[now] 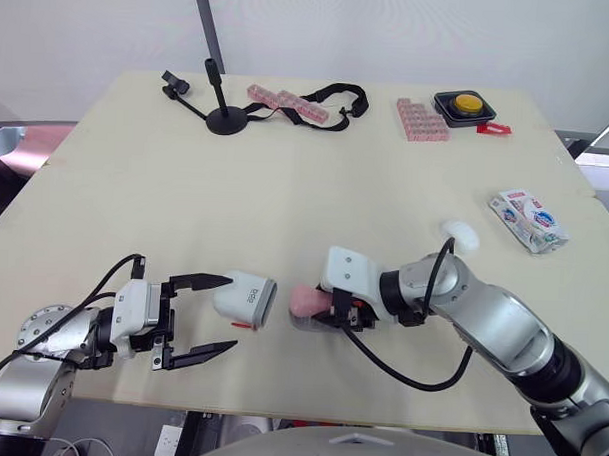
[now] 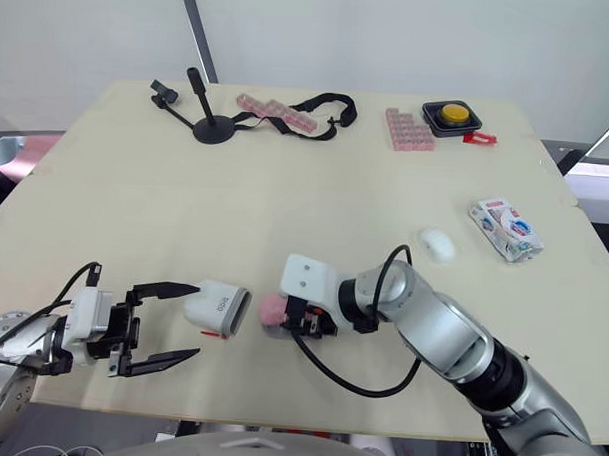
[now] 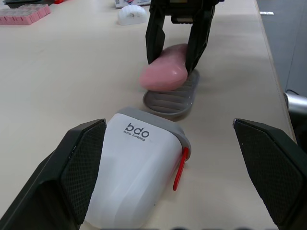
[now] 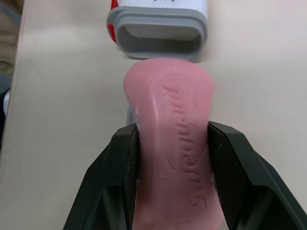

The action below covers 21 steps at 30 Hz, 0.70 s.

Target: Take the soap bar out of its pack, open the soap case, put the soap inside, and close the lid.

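the table [image 1: 286, 187] bears it all. the left gripper [image 1: 221, 313] is spread wide, one finger on each side of the shell [image 3: 139, 163] of the soap case; whether they touch it i cannot tell. the white shell lies on its side near the front edge, its grey-rimmed mouth facing the soap, a red tab at the rim. it is printed "bdo", with a smaller line beneath too fine to read. the pack [image 1: 528, 220], white with blue and red print i cannot read, lies well apart near the right edge. the grey ribbed tray [image 3: 172, 96] sits just beside the shell's mouth. the right gripper [image 4: 171, 139] is clamped on the soap [image 3: 165, 72], a pink bar held over the tray, its raised lettering not clear enough to read.
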Each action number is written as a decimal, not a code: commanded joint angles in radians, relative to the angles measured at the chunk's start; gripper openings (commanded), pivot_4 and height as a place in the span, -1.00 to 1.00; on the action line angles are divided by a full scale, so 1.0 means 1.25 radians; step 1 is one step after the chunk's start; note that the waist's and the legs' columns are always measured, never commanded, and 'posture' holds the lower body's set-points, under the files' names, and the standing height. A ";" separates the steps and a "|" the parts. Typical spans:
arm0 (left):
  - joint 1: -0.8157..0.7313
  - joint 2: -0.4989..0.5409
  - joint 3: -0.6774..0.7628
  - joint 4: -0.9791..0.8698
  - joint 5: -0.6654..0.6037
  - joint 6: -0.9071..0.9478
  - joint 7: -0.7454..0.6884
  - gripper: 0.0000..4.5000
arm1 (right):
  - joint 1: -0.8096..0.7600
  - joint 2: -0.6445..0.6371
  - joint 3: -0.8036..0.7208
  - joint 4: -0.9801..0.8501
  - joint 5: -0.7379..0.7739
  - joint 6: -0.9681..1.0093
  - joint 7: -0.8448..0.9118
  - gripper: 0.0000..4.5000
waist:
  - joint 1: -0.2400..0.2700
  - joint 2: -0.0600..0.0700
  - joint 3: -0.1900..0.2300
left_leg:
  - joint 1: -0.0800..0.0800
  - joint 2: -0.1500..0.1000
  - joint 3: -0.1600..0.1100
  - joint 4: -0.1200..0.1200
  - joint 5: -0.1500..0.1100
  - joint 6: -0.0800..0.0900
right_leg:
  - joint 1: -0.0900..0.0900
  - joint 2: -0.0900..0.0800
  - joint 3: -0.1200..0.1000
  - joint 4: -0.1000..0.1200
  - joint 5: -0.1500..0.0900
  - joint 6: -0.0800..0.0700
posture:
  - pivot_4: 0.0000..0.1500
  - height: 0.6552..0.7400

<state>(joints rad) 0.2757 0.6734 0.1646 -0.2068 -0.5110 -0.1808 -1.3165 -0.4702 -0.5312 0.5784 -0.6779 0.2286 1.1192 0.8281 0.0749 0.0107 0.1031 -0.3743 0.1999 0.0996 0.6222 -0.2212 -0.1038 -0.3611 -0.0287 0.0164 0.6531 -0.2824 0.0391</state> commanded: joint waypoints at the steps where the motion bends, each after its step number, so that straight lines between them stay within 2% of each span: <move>1: 0.004 0.009 0.011 -0.009 -0.013 -0.002 -0.002 1.00 | -0.017 -0.001 -0.004 0.001 0.018 -0.011 -0.007 -0.27 | 0.000 0.000 0.000 | 0.000 0.000 0.000 0.000 0.000 0.000 | 0.000 0.000 0.000 0.000 0.000 0.000 | 1.00 1.00; 9: 0.015 0.002 0.009 -0.012 -0.009 -0.008 0.006 1.00 | -0.036 -0.017 0.014 0.025 0.019 -0.040 -0.006 -0.27 | 0.000 0.000 0.000 | 0.000 0.000 0.000 0.000 0.000 0.000 | 0.000 0.000 0.000 0.000 0.000 0.000 | 1.00 1.00; 11: 0.016 0.000 0.007 -0.013 -0.008 -0.010 0.007 1.00 | -0.038 -0.021 0.015 0.025 0.023 -0.043 -0.004 0.19 | 0.000 0.000 0.000 | 0.000 0.000 0.000 0.000 0.000 0.000 | 0.000 0.000 0.000 0.000 0.000 0.000 | 1.00 1.00; 17: 0.011 -0.002 0.005 -0.002 -0.005 -0.019 0.005 1.00 | -0.035 -0.030 -0.005 0.017 0.044 -0.040 -0.002 0.98 | 0.000 0.000 0.000 | 0.000 0.000 0.000 0.000 0.000 0.000 | 0.000 0.000 0.000 0.000 0.000 0.000 | 1.00 1.00; 21: 0.007 -0.004 0.001 0.005 0.000 -0.024 0.006 1.00 | -0.032 -0.039 -0.045 0.015 0.067 -0.044 0.003 0.98 | 0.000 0.000 0.000 | 0.000 0.000 0.000 0.000 0.000 0.000 | 0.000 0.000 0.000 0.000 0.000 0.000 | 1.00 1.00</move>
<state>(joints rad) 0.2869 0.6704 0.1645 -0.2042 -0.5071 -0.1903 -1.3098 -0.5033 -0.5734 0.5701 -0.6340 0.2910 1.0784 0.8282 0.0752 0.0107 0.1030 -0.3744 0.1999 0.0996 0.6222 -0.2213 -0.1040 -0.3610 -0.0287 0.0163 0.6531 -0.2824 0.0391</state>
